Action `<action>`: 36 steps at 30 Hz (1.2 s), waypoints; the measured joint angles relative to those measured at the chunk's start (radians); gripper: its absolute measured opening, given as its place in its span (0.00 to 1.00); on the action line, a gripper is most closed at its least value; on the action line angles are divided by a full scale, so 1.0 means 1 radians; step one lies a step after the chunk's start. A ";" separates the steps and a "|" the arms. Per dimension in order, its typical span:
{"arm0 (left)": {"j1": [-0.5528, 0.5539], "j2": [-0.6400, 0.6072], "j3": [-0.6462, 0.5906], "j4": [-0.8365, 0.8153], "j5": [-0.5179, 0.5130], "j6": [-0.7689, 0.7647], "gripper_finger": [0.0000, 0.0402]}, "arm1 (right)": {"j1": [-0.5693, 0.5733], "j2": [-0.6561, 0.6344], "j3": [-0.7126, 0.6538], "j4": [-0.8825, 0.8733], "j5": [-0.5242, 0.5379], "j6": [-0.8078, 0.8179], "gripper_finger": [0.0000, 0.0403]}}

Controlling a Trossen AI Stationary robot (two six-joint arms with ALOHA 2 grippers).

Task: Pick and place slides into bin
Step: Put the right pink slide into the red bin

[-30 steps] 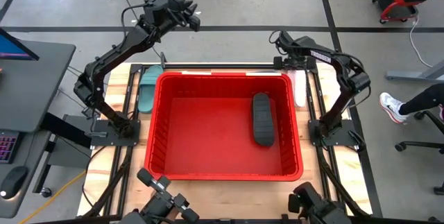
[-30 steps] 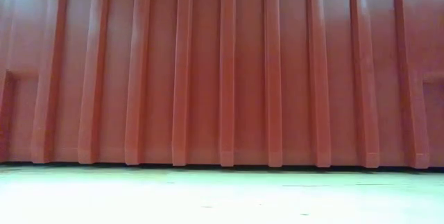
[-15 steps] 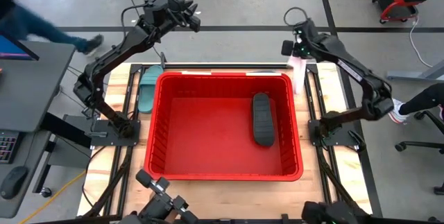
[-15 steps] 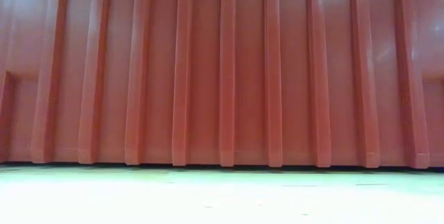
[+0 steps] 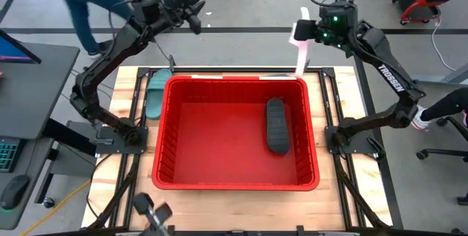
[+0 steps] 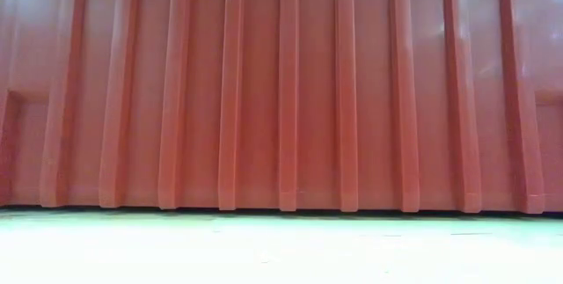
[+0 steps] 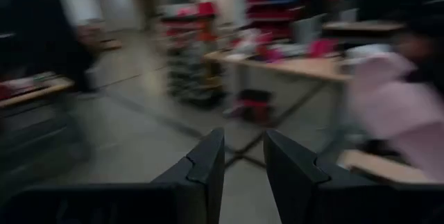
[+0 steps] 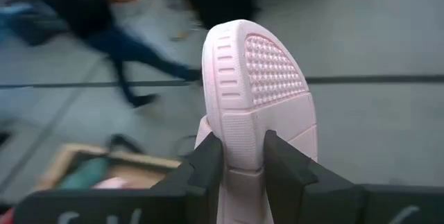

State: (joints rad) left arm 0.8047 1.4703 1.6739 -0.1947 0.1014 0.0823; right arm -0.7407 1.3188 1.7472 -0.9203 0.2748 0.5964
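Observation:
The red bin stands in the middle of the table, and its ribbed wall fills the low view. A black slide lies on the bin's floor at the right. A teal slide lies on the table by the bin's left wall. My right gripper is raised above the bin's far right corner and shut on a white slide. My left gripper is raised beyond the table's far left. Its fingers stand close together and hold nothing. My right gripper pinches the white slide between its two fingers, on a stretch of the sole back from its rounded end. The studded sole faces the wrist camera, and the fingers hide the exact places of contact. The slide is lifted clear of table and bin.
A person walks past beyond the table's far left, also showing in the right wrist view. Another person sits at the right edge. A desk with a keyboard stands at the left.
My right gripper has risen from the table beside the bin's right wall, going toward the far edge. The white slide has gone up with it, from lying on the table to lifted clear. My left gripper has risen slightly. A person has walked in at the far left.

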 joint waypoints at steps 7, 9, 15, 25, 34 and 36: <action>-0.003 -0.107 -0.092 -0.014 0.391 -0.094 0.27 | 0.265 0.083 0.160 0.007 -0.002 0.035 0.22; -0.003 -0.134 -0.140 -0.016 0.475 -0.122 0.28 | 0.333 0.101 0.179 0.046 -0.004 0.040 0.22; -0.047 -0.200 -0.295 0.038 0.676 -0.181 0.42 | 0.469 0.122 0.198 0.298 -0.095 0.000 0.22; -0.271 -0.175 -0.412 0.256 0.647 -0.245 0.71 | 0.547 0.135 0.198 0.448 -0.212 -0.124 0.22; -0.377 -0.086 -0.412 0.421 0.505 -0.306 0.73 | 0.569 0.133 0.197 0.481 -0.355 -0.163 0.22; -0.398 -0.074 -0.412 0.474 0.505 -0.336 0.73 | 0.568 0.133 0.197 0.481 -0.392 -0.169 0.22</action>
State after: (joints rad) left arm 0.4069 1.3963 1.2617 0.2788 0.6065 -0.2537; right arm -0.1722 1.4513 1.9446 -0.4397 -0.1172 0.4270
